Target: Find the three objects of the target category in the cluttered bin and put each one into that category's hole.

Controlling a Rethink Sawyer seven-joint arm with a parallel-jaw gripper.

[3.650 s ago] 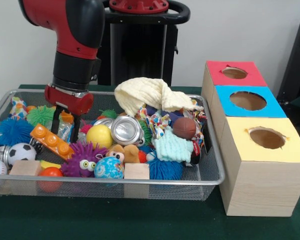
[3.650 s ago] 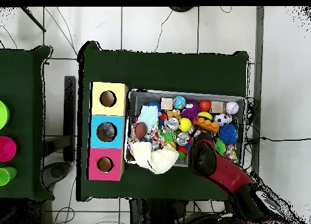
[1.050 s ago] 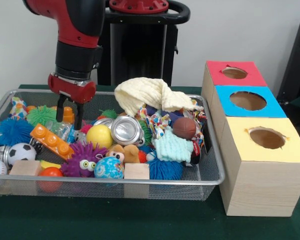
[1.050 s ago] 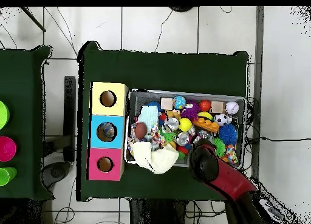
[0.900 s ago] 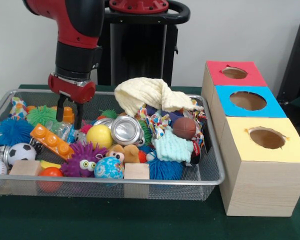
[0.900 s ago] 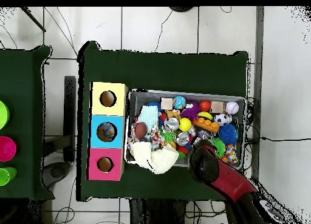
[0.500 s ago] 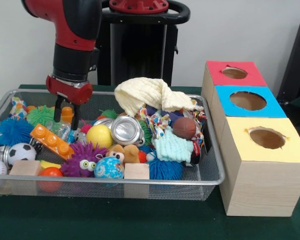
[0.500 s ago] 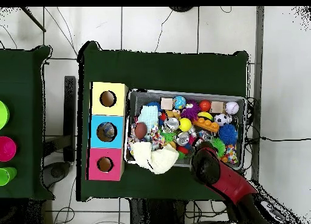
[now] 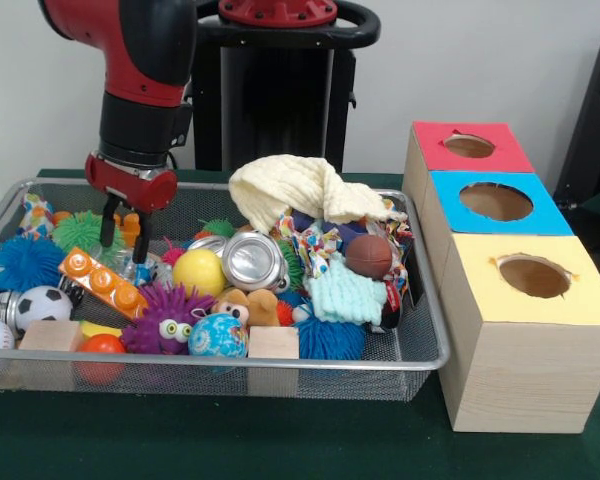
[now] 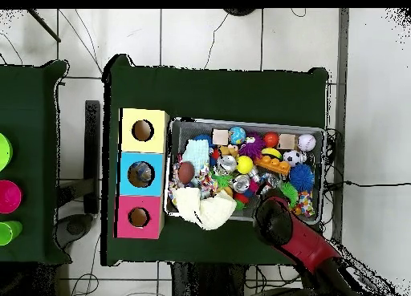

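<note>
gripper (image 9: 123,234) part open, empty, left of frame over wire bin (image 9: 280,362) | nearest target seemingly small orange-capped bottle (image 9: 130,226) between fingers | light, slick, crushable: grip mid-body

Arm (image 9: 145,70): red with black sections. Bin (image 9: 280,370): silver wire mesh. Table (image 9: 230,440): dark green. Boxes: pale wood sides; tops red (image 9: 470,147), blue (image 9: 495,202) and yellow (image 9: 533,278). Cloth (image 9: 295,190): pale yellow. Can (image 9: 252,260): silver. Ball (image 9: 198,272): yellow. Football (image 9: 368,255): brown. Soccer ball (image 9: 42,304): black and white. Fuzzy toy (image 9: 168,322): purple with eyes. Brick (image 9: 102,283): orange. Spiky balls: blue (image 9: 25,262) and green (image 9: 78,230).
</note>
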